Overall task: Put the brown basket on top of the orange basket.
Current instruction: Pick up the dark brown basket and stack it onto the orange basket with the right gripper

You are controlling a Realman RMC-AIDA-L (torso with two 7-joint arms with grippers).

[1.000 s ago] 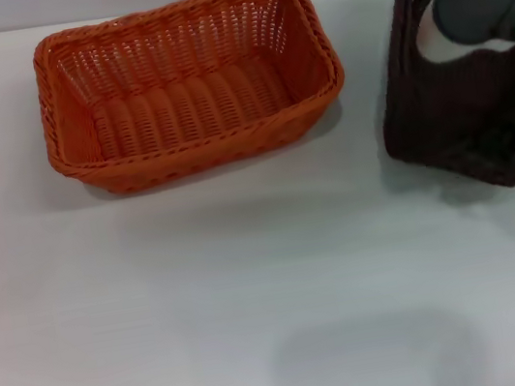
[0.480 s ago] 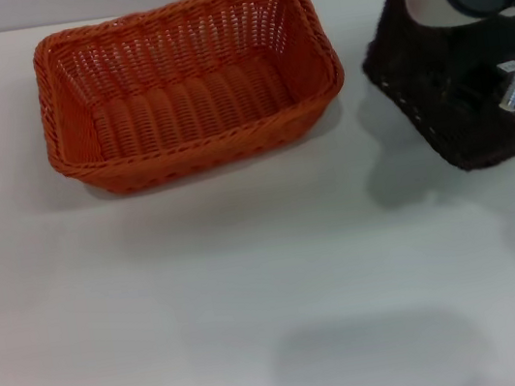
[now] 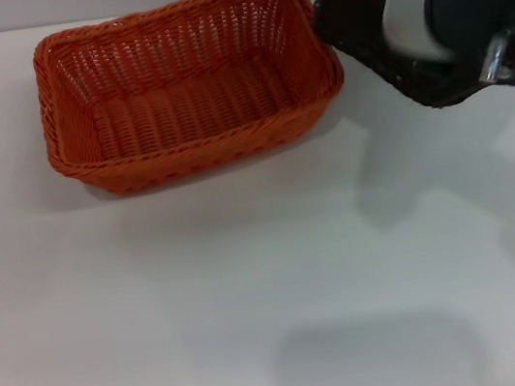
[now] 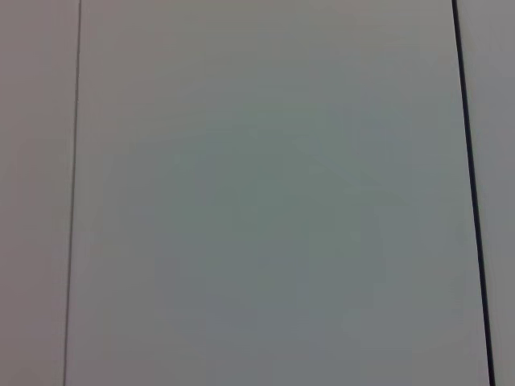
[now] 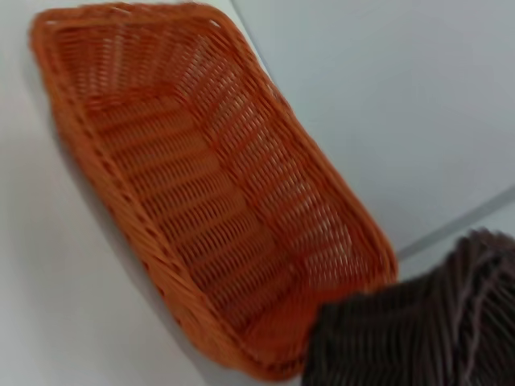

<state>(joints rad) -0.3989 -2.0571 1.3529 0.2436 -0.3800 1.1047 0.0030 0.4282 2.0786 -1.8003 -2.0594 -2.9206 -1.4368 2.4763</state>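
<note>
White table (image 3: 254, 291), broad and bare in front. Orange woven basket (image 3: 184, 85) (image 5: 209, 201) resting upright on it, to the left of the right pincer (image 3: 501, 56), whole in the head view, one corner hidden behind dark weave in the right wrist view. Brown basket (image 3: 362, 15) (image 5: 402, 338) raised off the table and tilted, beneath and around the right arm, near corner just over the orange rim; most of it covered by the arm or cut off at the edge. Right pincer at the brown basket, fingers hidden, but holding it. Left pincer nowhere visible; only a plain pale surface in its wrist view.
</note>
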